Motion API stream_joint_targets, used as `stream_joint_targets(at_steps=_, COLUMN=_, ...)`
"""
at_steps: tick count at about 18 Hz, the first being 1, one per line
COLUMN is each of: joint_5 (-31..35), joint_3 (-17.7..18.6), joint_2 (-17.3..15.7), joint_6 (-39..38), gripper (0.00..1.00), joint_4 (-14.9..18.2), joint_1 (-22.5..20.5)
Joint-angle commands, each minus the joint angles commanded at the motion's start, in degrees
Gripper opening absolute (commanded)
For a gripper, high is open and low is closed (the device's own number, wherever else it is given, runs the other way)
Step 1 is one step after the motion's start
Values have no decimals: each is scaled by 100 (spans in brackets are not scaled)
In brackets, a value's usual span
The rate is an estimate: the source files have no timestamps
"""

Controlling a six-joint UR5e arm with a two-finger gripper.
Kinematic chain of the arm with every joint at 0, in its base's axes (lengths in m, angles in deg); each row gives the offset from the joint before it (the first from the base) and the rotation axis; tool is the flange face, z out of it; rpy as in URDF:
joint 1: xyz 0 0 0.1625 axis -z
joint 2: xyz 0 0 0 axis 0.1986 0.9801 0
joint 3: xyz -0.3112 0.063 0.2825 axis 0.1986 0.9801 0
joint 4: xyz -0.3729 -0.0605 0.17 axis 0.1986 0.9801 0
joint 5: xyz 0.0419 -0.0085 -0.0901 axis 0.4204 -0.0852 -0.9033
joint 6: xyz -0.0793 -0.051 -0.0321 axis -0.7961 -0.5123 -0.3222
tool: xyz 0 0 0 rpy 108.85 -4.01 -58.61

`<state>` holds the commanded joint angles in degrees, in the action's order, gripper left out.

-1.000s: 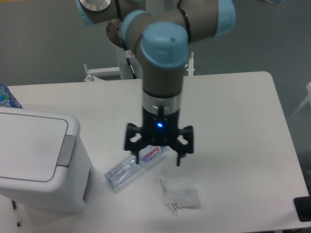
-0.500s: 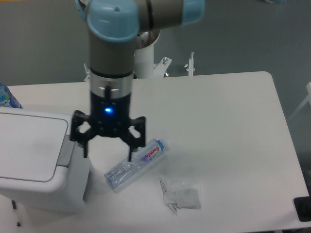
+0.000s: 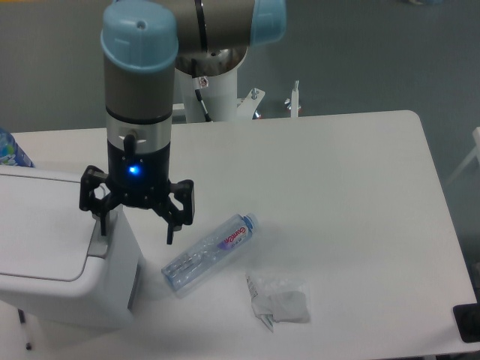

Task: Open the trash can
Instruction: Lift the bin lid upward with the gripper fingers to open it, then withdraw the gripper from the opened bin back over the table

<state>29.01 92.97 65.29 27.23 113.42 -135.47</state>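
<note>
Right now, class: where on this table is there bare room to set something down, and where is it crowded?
Free: the wide right half of the table, from the bottle and crumpled wrapper out to the right edge, plus the far strip behind them. Crowded: the left front, where the trash can, the open claw over its edge, the bottle and wrapper sit close together.

The claw (image 3: 136, 232) has swung left from above the bottle (image 3: 209, 253) to the trash can (image 3: 60, 255) edge.

A robotics lab or test room: an industrial arm (image 3: 142, 90) on a white pedestal (image 3: 217, 90) stands behind a plain white table (image 3: 352, 195). Behind the pincer (image 3: 136, 227) runs bare grey floor (image 3: 360, 52); to its right lie a plastic bottle (image 3: 210, 253) and crumpled wrapper (image 3: 279, 302).
</note>
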Motion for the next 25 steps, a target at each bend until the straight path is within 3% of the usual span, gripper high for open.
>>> stream_joint_targets(at_steps=18, joint_5=9, joint_3=-123, joint_2=-9, joint_6=18, gripper=100, joint_4=-36, joint_1=-70)
stream_joint_targets(at_steps=25, joint_5=9, joint_3=-71, joint_2=123, joint_6=640, gripper=100, joint_4=-36, joint_1=-1018)
